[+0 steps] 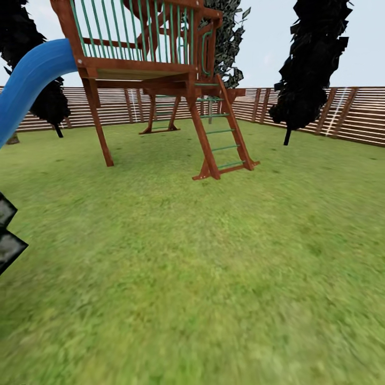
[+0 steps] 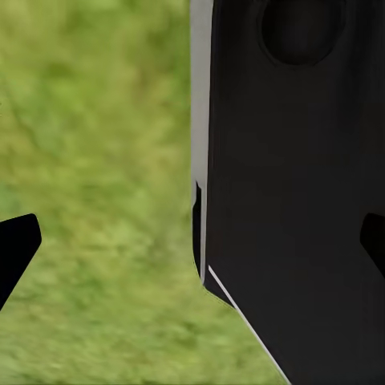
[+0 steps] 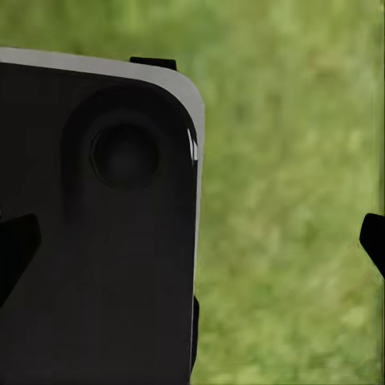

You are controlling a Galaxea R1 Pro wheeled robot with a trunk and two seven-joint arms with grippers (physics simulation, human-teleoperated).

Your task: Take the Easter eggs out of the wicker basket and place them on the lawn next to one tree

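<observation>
Rolling over the lawn (image 1: 214,278) toward a wooden play tower (image 1: 155,69) and blue slide (image 1: 27,85), basket and eggs nowhere ahead yet, so neither arm favoured; left gripper (image 2: 192,241) and right gripper (image 3: 192,245) spread wide, holding nothing.

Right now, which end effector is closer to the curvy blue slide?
Probably left. The curvy blue slide stands ahead on the robot's left. The left end effector hangs over the lawn beside the dark body, the right end effector on the body's other side, farther away.
</observation>
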